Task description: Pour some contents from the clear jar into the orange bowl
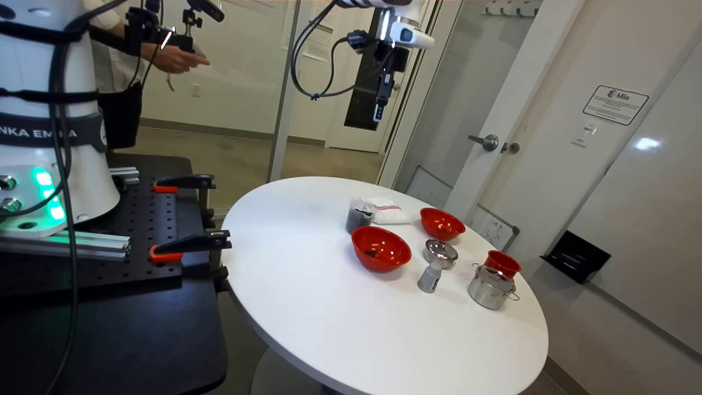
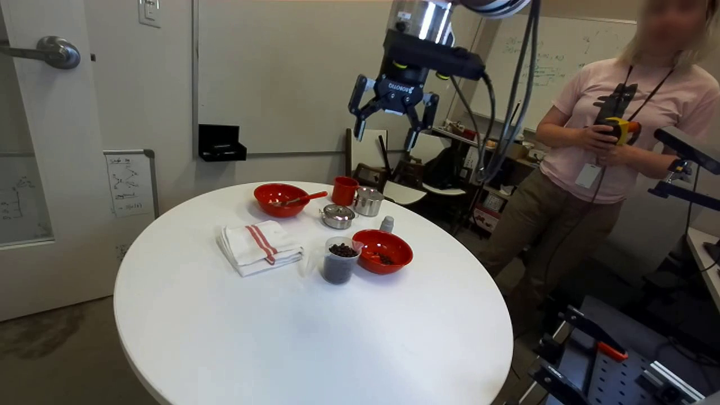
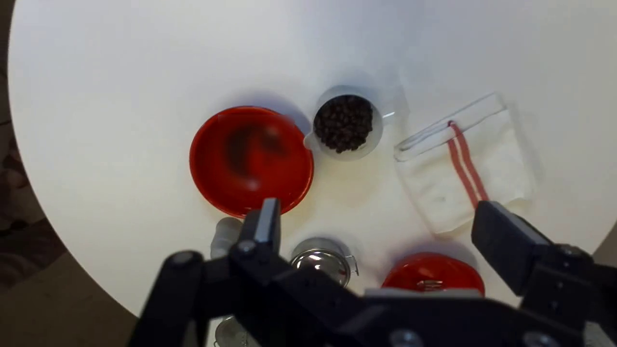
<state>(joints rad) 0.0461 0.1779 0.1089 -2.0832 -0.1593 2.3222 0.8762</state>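
The clear jar (image 2: 339, 270) stands upright on the white table, see-through with dark beans inside; it also shows in an exterior view (image 1: 359, 220) and in the wrist view (image 3: 378, 131). A spout-like lip on its rim points toward the orange bowl. The orange bowl, red-looking (image 2: 396, 243), sits close beside the jar with a few dark beans at its bottom; it shows in an exterior view (image 1: 390, 244) and the wrist view (image 3: 289, 185). My gripper (image 2: 386, 138) is open and empty, high above the table; its fingers spread wide in the wrist view (image 3: 378, 212).
A folded white cloth (image 2: 261, 247) with red stripes lies beside the jar. A second red bowl (image 2: 270, 194) holds a red-handled fork. A lidded metal pot (image 2: 337, 217), a grey shaker (image 1: 430, 278), a metal cup (image 1: 491, 288) and a red mug (image 2: 343, 191) stand nearby.
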